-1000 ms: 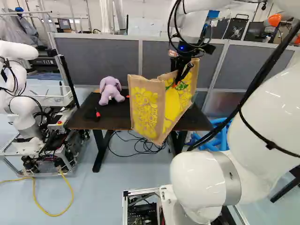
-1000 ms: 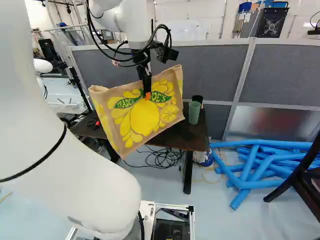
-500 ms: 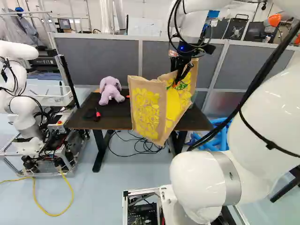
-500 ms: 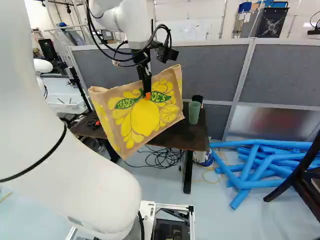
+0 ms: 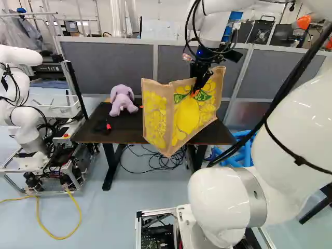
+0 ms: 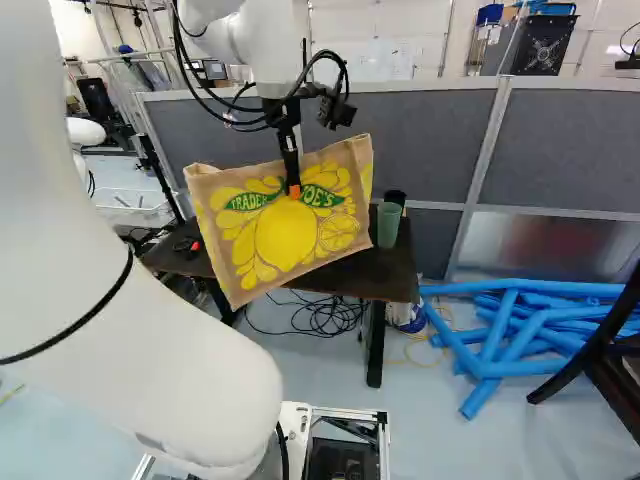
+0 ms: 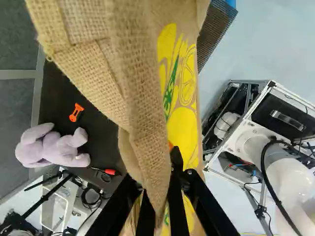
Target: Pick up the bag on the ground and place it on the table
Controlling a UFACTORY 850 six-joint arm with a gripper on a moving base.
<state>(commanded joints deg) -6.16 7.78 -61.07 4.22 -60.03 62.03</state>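
Claw: my gripper point(image 6: 294, 190), pinching the bag point(image 6: 285, 240)
Bag: hanging near table point(image 6: 375, 275)
Tabletop, left base view: purple plush point(image 5: 123, 100), ten o'clock of bag
Room, same view: another robot point(image 5: 25, 122), nine o'clock

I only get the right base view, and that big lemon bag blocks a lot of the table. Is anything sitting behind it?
Observer: Yes, the left base view shows a purple plush toy on the table.
Visitor: Just the toy?
Observer: No, the wrist view also shows a small orange thing near it.
Visitor: I see one side of the pincer. What's on the other?
Observer: Its second finger; the wrist view shows cloth of the bag running between the two.
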